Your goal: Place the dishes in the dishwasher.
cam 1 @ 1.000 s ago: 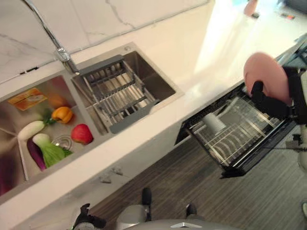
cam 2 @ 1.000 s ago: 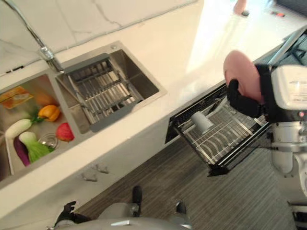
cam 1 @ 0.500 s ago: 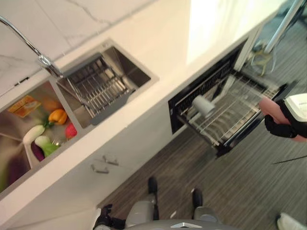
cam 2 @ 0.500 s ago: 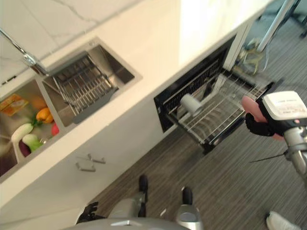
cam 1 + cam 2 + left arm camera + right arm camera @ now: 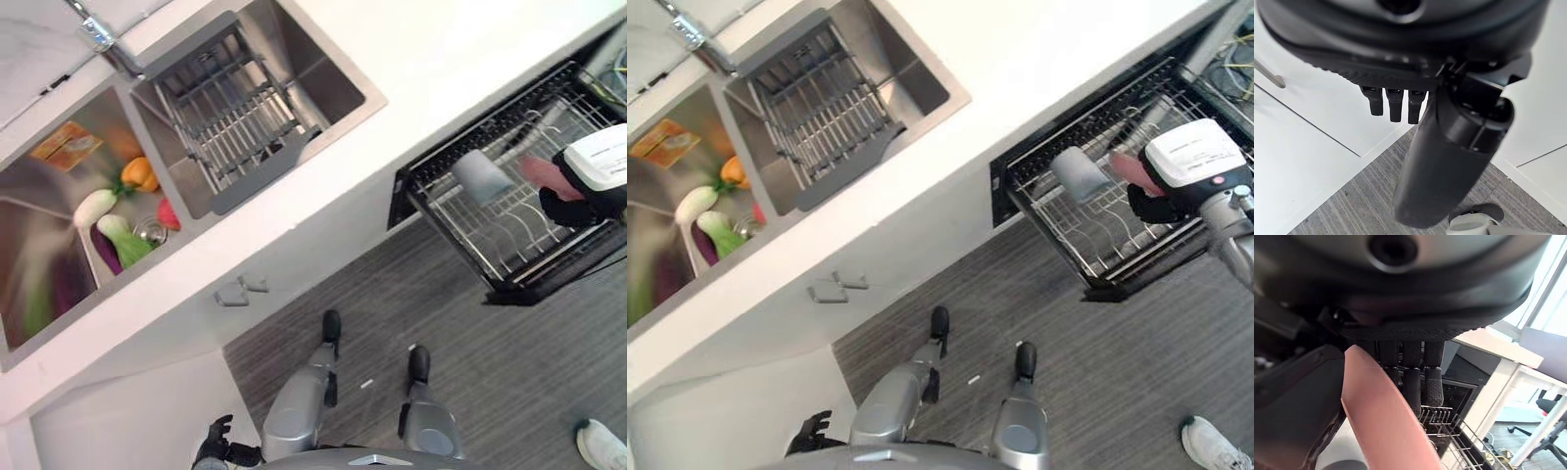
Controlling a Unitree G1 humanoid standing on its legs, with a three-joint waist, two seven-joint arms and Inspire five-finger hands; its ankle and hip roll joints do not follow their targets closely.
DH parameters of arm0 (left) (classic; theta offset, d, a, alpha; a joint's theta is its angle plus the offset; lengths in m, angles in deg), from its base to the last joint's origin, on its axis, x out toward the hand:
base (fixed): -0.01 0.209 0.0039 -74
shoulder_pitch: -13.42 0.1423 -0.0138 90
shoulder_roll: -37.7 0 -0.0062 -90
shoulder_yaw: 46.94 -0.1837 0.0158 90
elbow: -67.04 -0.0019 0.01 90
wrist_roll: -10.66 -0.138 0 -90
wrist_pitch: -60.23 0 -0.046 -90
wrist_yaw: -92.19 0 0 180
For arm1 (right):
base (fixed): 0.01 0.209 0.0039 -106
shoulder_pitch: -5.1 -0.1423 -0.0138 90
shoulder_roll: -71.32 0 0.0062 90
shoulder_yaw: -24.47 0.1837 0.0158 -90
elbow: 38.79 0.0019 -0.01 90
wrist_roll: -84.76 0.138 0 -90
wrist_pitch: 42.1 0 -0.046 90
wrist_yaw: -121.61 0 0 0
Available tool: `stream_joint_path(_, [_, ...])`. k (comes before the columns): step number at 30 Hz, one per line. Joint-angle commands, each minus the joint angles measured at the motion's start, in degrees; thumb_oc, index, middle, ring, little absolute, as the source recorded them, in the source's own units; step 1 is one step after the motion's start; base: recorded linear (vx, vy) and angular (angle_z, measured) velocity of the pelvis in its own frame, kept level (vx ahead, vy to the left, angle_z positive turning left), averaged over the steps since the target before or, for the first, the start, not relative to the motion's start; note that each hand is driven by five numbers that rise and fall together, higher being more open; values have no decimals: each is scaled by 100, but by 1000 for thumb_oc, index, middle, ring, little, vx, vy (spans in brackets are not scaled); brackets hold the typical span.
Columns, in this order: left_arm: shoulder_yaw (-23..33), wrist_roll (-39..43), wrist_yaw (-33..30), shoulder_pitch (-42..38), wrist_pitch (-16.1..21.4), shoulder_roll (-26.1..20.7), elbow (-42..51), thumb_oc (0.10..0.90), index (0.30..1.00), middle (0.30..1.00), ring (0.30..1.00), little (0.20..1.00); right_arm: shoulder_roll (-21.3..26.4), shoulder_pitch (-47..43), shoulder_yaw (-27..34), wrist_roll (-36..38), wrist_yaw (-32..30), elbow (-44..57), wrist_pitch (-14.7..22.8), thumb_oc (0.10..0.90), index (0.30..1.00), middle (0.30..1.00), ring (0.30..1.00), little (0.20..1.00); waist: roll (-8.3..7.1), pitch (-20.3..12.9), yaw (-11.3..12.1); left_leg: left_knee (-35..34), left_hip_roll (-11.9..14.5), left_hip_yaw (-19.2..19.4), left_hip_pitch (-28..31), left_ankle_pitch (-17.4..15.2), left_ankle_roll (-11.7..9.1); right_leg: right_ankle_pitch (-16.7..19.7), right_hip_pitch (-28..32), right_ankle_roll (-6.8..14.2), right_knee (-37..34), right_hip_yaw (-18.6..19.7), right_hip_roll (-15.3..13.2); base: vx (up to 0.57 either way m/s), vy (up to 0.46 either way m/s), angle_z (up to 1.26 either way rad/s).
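A pink plate (image 5: 1386,416) is held edge-on in my right hand (image 5: 576,201), whose fingers (image 5: 1420,377) curl round its back while the thumb presses the front. The plate (image 5: 537,173) hangs just over the pulled-out wire dishwasher rack (image 5: 509,245), right beside a grey cup (image 5: 480,174) lying on its side in the rack. The rack's wires (image 5: 1449,431) run below the plate. My left hand (image 5: 217,446) hangs low by the white cabinet, relaxed and holding nothing, its fingers (image 5: 1396,103) over the floor.
The white counter (image 5: 431,59) runs above the rack. A steel sink (image 5: 323,69) holds a grey drain rack (image 5: 235,117); the left basin (image 5: 49,255) holds vegetables. A faucet (image 5: 98,34) stands behind. A person's shoe (image 5: 600,446) is on the striped floor.
The camera has swung, shifting the whole picture. My right hand has brought the pink plate from beyond the rack's outer edge to over the rack, next to the cup.
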Motion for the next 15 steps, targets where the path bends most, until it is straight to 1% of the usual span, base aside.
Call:
stream_joint_path(1, [-363, 153, -232, -196, 55, -542, -28, 800, 900, 900, 900, 900, 248, -724, -262, -39, -169, -8, -176, 400, 300, 300, 300, 300, -227, -243, 48, 113, 356, 113, 173, -658, -473, -157, -580, 203, 413, 105, -319, -42, -9, 3])
stream_joint_path(2, [-363, 153, -232, -196, 55, -542, -28, 800, 900, 900, 900, 900, 248, -724, -262, -39, -169, -8, -176, 400, 300, 300, 300, 300, -227, -243, 48, 113, 356, 113, 173, -658, -473, -157, -580, 203, 413, 105, -319, -45, -13, 3])
stream_joint_path(4, [-435, 177, -214, -212, 79, -568, 75, 800, 900, 900, 900, 900, 186, -863, -488, -102, -167, -198, -191, 400, 300, 300, 300, 300, -204, -159, 32, 117, 356, 104, 139, -648, -475, -155, -660, 204, 471, 96, -335, -41, -1, 3])
stream_joint_path(9, [-475, 187, -200, -210, 86, -573, 98, 800, 900, 900, 900, 900, 168, -968, -623, -153, -132, -285, -210, 400, 300, 300, 300, 300, -194, -124, 33, 116, 350, 107, 121, -642, -474, -148, -697, 202, 487, 115, -337, 0, 0, 0])
stream_joint_path(10, [-539, 195, -177, -183, 111, -582, 172, 800, 900, 900, 900, 900, 58, -1125, -827, -145, -86, -493, -197, 400, 300, 300, 300, 300, -179, -83, 49, 113, 356, 151, 106, -632, -477, -128, -763, 212, 505, 147, -336, -76, 36, -2])
stream_joint_path(11, [-664, 219, -181, -179, 127, -592, 137, 800, 900, 900, 900, 900, -99, -1716, -1589, -176, -8, -760, -127, 400, 300, 300, 300, 300, -210, -1, 92, 108, 427, 285, 89, -621, -482, -99, -940, 234, 572, 243, -293, -75, 36, -22])
stream_joint_path(12, [-623, 221, -186, -191, 120, -558, 109, 800, 900, 900, 900, 900, -171, -1954, -1837, -153, -29, -879, -128, 607, 611, 611, 611, 611, -209, 8, 52, 114, 435, 321, 89, -617, -484, -105, -969, 229, 593, 284, -289, -55, 23, -44])
stream_joint_path(13, [-611, 239, -209, -228, 111, -547, 76, 800, 900, 900, 900, 900, -192, -1991, -1872, -174, -48, -861, -159, 800, 900, 900, 900, 900, -201, -11, 23, 113, 440, 340, 100, -618, -490, -113, -958, 231, 592, 286, -292, -6, -2, -53])
stream_joint_path(15, [-614, 230, -219, -262, 107, -550, 53, 800, 900, 900, 900, 900, -184, -2006, -1847, -178, -69, -826, -185, 800, 900, 900, 900, 900, -188, -28, 8, 109, 439, 341, 113, -617, -498, -117, -940, 228, 583, 277, -299, 10, 8, -19])
